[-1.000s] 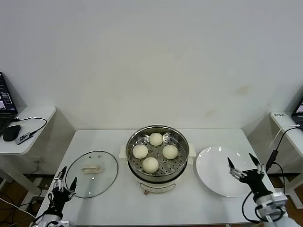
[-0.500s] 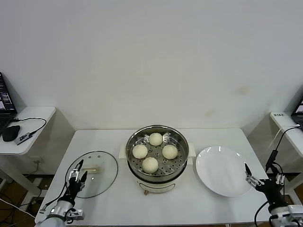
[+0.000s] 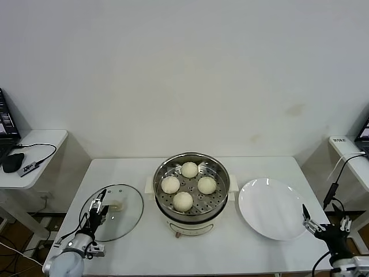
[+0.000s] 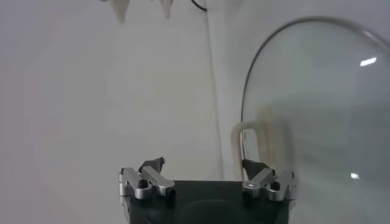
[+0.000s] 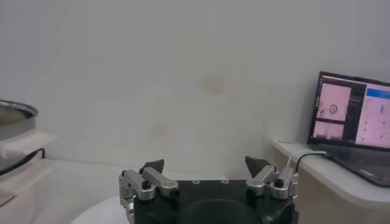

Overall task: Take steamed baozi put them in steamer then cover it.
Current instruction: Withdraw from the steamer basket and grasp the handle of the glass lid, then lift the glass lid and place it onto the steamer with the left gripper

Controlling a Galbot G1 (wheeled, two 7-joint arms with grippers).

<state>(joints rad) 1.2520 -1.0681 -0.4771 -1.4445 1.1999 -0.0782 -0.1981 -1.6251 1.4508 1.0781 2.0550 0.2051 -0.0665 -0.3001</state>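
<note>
My left gripper (image 3: 99, 203) hovers low at the near left, fingers spread; my right gripper (image 3: 326, 221) sits parked near right, fingers apart.

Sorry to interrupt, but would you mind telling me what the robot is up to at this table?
It is getting ready to cover a steamer. All four baozi already sit on its tray, and the plate beside it is bare. The glass cover lies flat on the table, not yet on. The left gripper, jaws open, hovers by the cover's handle; the right gripper waits open by the plate.
</note>
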